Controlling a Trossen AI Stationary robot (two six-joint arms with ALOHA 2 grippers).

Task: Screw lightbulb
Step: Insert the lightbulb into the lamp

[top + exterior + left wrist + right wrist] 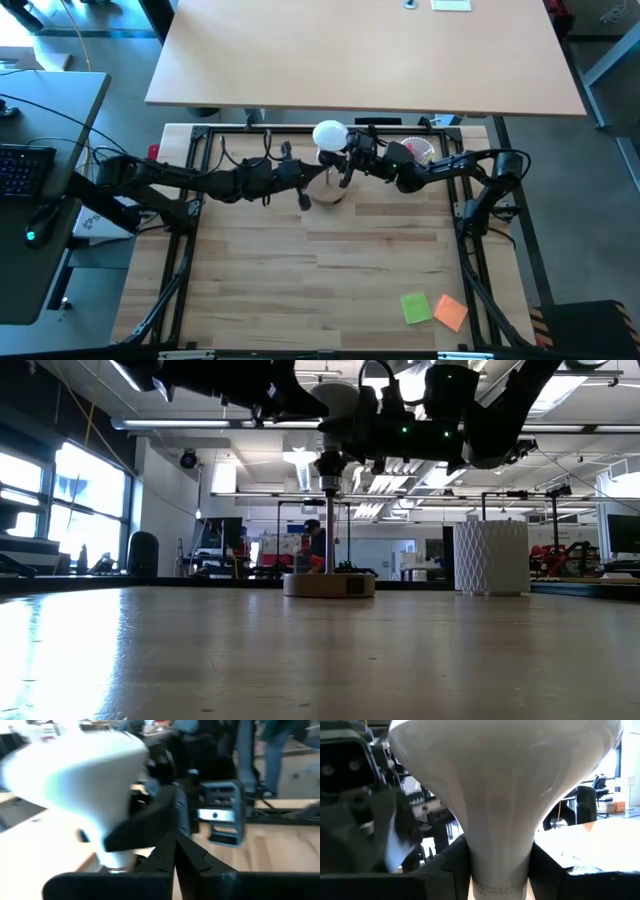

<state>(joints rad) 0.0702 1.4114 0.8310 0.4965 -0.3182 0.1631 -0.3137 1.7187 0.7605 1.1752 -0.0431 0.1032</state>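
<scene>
The right pincer (500, 870) pinches the lightbulb (329, 135) at its narrow neck, one dark finger on each side, globe up and screw end pointing down. The bulb is matte white, a round head tapering through a cone to a ribbed metal thread. It hangs over the round wooden lamp base (329, 584) near the far edge of the tabletop (330, 270). The left pincer (175, 855), fingers pressed together and holding nothing, sits just beside the bulb's neck. In the low view the bulb's head shows between the dark arms, and whether the thread touches the socket cannot be told. The tabletop is pale wood planking; a green note (416, 307) and an orange note (451, 312) lie at its near right corner. A ribbed white cup (490, 557) stands right of the base. Beyond is a workshop with ceiling lights, windows and a person (316, 545) far off.
</scene>
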